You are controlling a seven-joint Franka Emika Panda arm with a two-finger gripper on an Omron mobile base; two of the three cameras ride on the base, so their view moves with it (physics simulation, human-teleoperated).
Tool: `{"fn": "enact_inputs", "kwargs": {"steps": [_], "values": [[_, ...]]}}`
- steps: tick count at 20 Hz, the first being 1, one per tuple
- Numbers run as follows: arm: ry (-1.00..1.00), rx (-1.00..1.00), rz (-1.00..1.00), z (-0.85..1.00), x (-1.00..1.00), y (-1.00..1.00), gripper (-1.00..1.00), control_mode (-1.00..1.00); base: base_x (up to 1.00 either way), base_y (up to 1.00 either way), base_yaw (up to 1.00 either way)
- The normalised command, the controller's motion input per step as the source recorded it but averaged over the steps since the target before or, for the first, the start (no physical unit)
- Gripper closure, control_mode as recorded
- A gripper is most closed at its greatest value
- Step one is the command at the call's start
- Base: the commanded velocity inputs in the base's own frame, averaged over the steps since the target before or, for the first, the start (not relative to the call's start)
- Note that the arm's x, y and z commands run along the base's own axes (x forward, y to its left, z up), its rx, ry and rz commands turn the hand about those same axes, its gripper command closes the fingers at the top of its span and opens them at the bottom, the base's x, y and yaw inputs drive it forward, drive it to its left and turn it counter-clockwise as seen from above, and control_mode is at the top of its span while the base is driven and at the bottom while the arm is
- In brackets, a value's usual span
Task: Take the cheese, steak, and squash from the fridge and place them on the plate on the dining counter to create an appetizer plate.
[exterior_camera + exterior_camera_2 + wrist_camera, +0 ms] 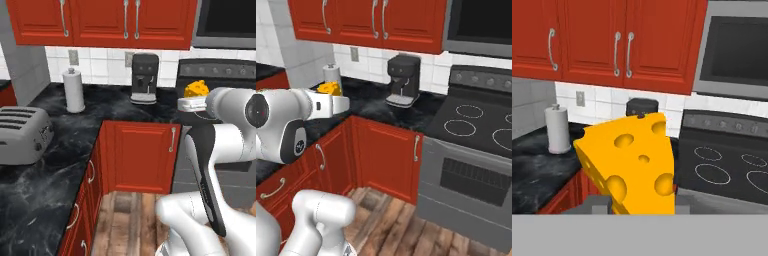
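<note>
Your hand point(641, 204) is clamped on the cheese point(629, 162), mid-frame in the hand view, long axis upright, tip down; the left base view adds a toaster point(22, 135) at left.

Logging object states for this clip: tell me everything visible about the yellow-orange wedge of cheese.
The yellow-orange wedge of cheese is a smooth, glossy block dotted with round holes. It sits upright in the gripper, lifted in the air above the kitchen floor, touching nothing but the fingers at its base. In the left base view it peeks over the white hand; behind it stand the black coffee machine and the stove.
</note>
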Motion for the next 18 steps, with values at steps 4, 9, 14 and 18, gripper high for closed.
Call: {"fn": "enact_inputs", "kwargs": {"steps": [4,9,14,18], "values": [[0.00,0.00,0.00,0.00,0.00,0.00,1.00,1.00,-0.11,0.02,0.75],[0.00,0.00,0.00,0.00,0.00,0.00,1.00,1.00,-0.18,0.00,0.73],[0.00,0.00,0.00,0.00,0.00,0.00,1.00,1.00,-0.24,0.03,0.71],[0.00,0.00,0.00,0.00,0.00,0.00,1.00,1.00,-0.24,0.08,0.68]]}}
